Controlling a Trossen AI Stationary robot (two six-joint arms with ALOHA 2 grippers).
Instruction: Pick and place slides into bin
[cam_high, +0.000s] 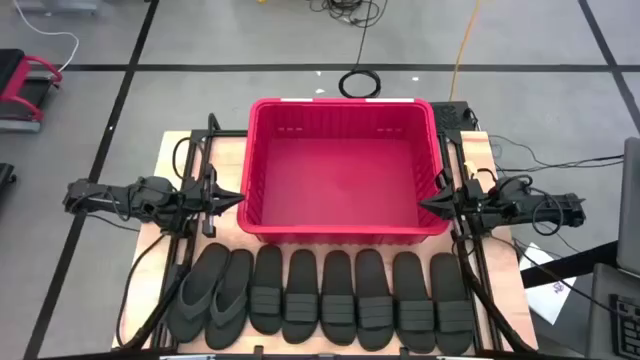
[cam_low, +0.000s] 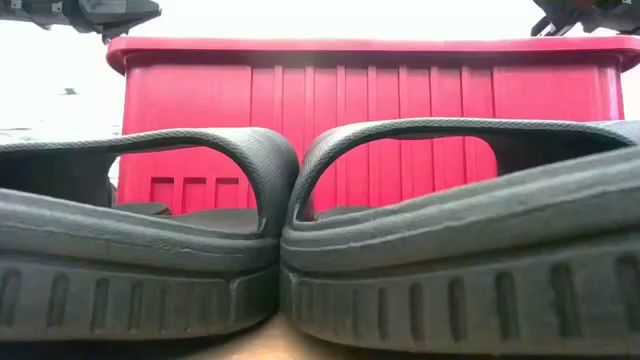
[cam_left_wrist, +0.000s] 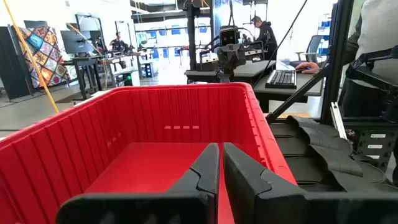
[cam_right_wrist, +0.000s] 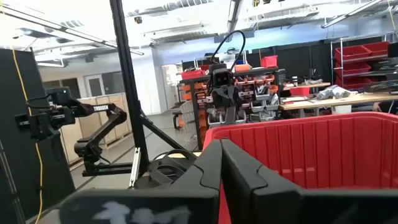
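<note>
Bin (cam_high: 345, 172) at table (cam_high: 185, 150) centre, interior bare in high view. Eight slides (cam_high: 320, 291) in row at 6 o'clock of bin, just beside its near wall; two thong-style at row's left end. Left gripper (cam_high: 236, 199) at bin's 9 o'clock rim, right gripper (cam_high: 424, 203) at 3 o'clock rim; both fingers together, holding nothing. Low view: only two slides' straps (cam_low: 300, 170) close up, bin wall (cam_low: 360, 120) behind. Left wrist view alone shows people, probably seated, at desks beyond.

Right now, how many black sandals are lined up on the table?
8, all in one row in front of the bin: two flip-flops at the left end, then six band-strap slides side by side to the right end. None is in the bin.
</note>
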